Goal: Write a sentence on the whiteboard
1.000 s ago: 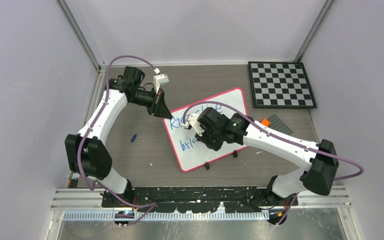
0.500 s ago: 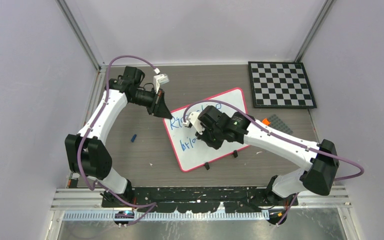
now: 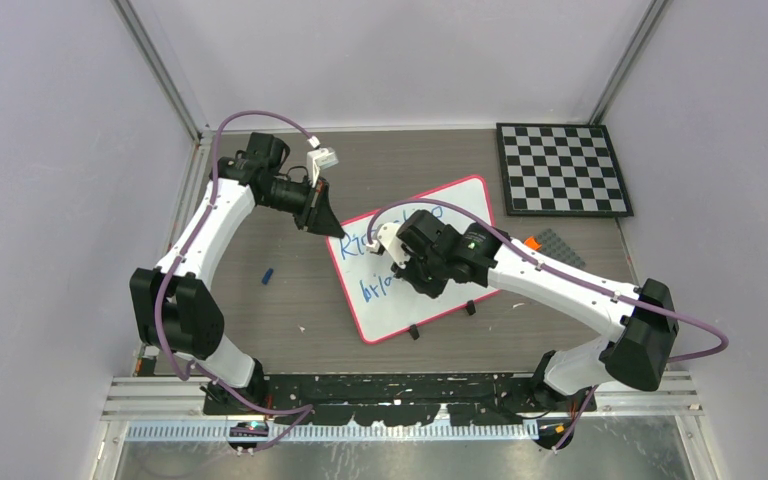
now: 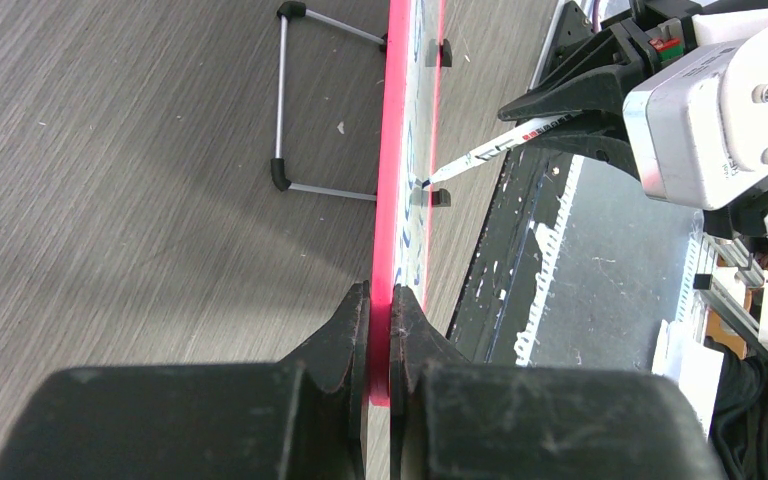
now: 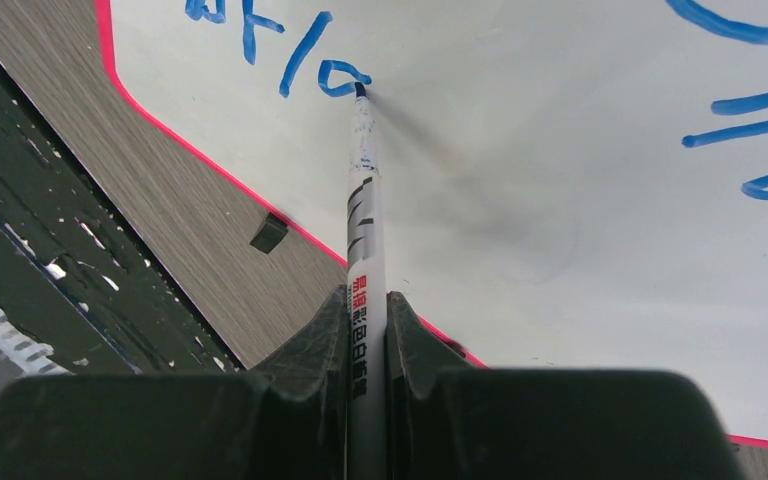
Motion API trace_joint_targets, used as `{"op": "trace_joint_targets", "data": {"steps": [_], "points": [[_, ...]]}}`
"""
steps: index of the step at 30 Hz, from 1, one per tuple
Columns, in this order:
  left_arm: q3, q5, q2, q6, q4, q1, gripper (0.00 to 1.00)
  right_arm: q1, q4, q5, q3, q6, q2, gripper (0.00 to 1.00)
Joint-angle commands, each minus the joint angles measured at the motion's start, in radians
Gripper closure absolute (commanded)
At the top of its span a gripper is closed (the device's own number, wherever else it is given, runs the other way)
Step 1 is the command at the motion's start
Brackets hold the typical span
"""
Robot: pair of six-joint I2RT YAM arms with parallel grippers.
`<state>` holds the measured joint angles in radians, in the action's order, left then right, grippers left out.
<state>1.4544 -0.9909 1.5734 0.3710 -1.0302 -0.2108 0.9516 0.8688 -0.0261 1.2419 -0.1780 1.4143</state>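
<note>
Writing on whiteboard (image 3: 460, 195), propped up on table (image 3: 290, 300).
Right gripper (image 5: 367, 300) clamped on marker (image 5: 364, 190), tip touching blue sentence (image 5: 305, 55), lower line; left gripper (image 4: 380, 300) pinching whiteboard's pink rim; checkerboard (image 3: 563, 168) beyond, far right.

Right gripper (image 5: 367, 305) with marker (image 5: 363, 200): slight shift leftward and away from the bases (minor displacement) across the whiteboard (image 3: 460, 200).

A robotics lab test cell: plain lilac walls (image 3: 50, 150) and metal corner posts (image 3: 160, 70) box in a wood-grain desk (image 3: 290, 300). Two cabled white-and-black arms (image 3: 210, 225) are bolted to a black rail (image 3: 400, 385), with a checkerboard (image 3: 563, 168) in the far corner.
</note>
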Motion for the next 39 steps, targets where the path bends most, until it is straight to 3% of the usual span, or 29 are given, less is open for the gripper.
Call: {"op": "trace_joint_targets", "data": {"steps": [1, 29, 39], "points": [[0.009, 0.08, 0.015, 0.018, 0.016, -0.012, 1.0, -0.022, -0.045, -0.07, 0.042, -0.005, -0.019, 1.0], [-0.004, 0.081, 0.019, 0.027, 0.019, -0.012, 1.0, -0.007, -0.042, 0.054, -0.11, 0.012, -0.014, 1.0], [0.0, 0.085, 0.02, 0.027, 0.016, -0.012, 1.0, 0.028, -0.066, 0.061, -0.056, 0.012, 0.044, 1.0]]}}
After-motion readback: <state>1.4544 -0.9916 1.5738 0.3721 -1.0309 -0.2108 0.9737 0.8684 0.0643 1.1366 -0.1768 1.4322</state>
